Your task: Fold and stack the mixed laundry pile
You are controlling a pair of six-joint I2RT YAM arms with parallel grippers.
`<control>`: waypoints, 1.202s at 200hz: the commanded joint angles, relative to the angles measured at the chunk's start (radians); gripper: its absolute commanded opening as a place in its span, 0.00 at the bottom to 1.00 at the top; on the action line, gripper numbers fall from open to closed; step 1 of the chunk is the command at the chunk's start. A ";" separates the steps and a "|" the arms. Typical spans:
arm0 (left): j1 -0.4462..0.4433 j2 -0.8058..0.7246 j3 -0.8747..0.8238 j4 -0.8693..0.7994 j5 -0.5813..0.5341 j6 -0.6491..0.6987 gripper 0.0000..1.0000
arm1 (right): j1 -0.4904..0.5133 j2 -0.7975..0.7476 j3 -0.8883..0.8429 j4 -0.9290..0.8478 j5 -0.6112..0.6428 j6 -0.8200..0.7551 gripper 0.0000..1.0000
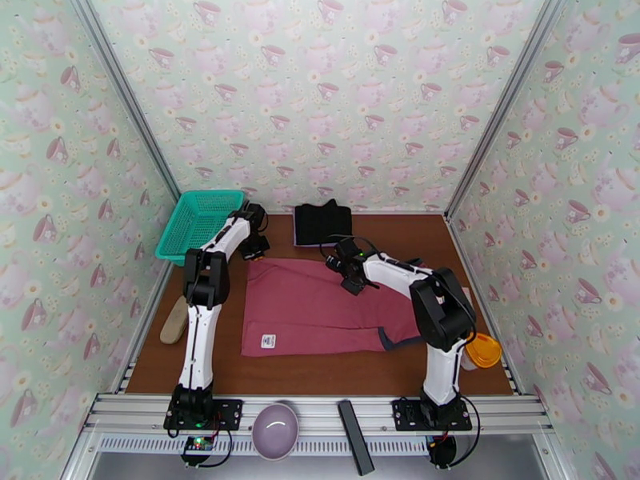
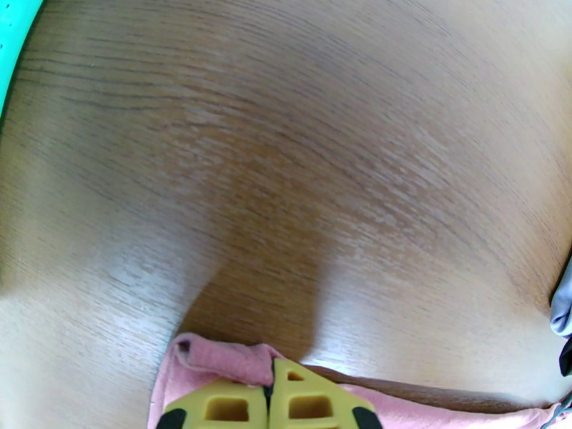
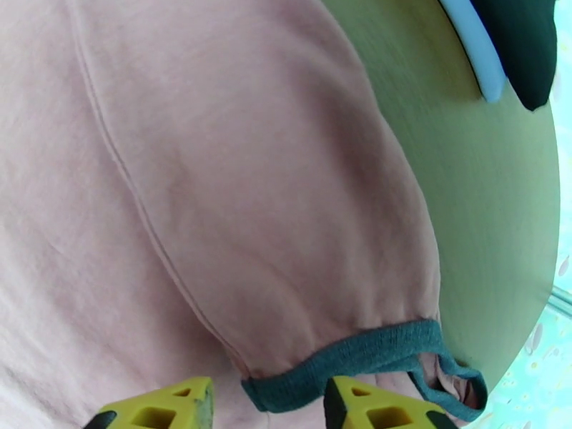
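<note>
The dusty-red top [image 1: 308, 310] lies spread flat in the middle of the table, a white label near its front hem. My left gripper [image 1: 255, 248] is at the top's far-left corner; in the left wrist view its yellow fingertips [image 2: 270, 398] are shut on a pinched fold of the red top [image 2: 214, 359]. My right gripper [image 1: 353, 279] hovers over the far-right part, and the right wrist view shows it open [image 3: 268, 409] with the navy trim [image 3: 357, 352] lying between its fingers. A folded black garment [image 1: 322, 223] sits at the back, over a lavender edge [image 3: 468, 44].
A teal mesh basket [image 1: 200, 222] leans at the back left corner. A beige object [image 1: 174, 320] lies by the left wall and an orange-lidded container [image 1: 482, 350] by the right wall. A purple bowl [image 1: 275, 430] and a black bar [image 1: 354, 435] rest on the front rail.
</note>
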 commanded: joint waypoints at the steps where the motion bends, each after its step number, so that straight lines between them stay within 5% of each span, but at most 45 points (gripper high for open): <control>1: 0.009 -0.015 -0.015 -0.013 0.010 0.013 0.00 | 0.006 0.031 0.031 0.013 0.045 -0.026 0.49; 58: 0.012 -0.018 -0.016 -0.014 0.010 0.014 0.00 | 0.006 0.073 0.043 0.032 0.092 -0.027 0.43; 90: 0.012 -0.033 -0.018 -0.016 0.014 0.016 0.00 | 0.005 0.093 0.066 0.033 0.131 -0.014 0.09; 104: 0.012 -0.050 -0.024 -0.015 0.015 0.017 0.00 | 0.005 0.087 0.070 0.029 0.140 -0.013 0.01; 156: -0.013 -0.177 -0.114 0.004 0.005 0.029 0.00 | 0.001 0.016 0.040 0.043 0.176 0.000 0.00; 240: -0.062 -0.464 -0.490 0.114 -0.007 0.012 0.00 | -0.006 -0.065 -0.020 0.059 0.218 0.053 0.00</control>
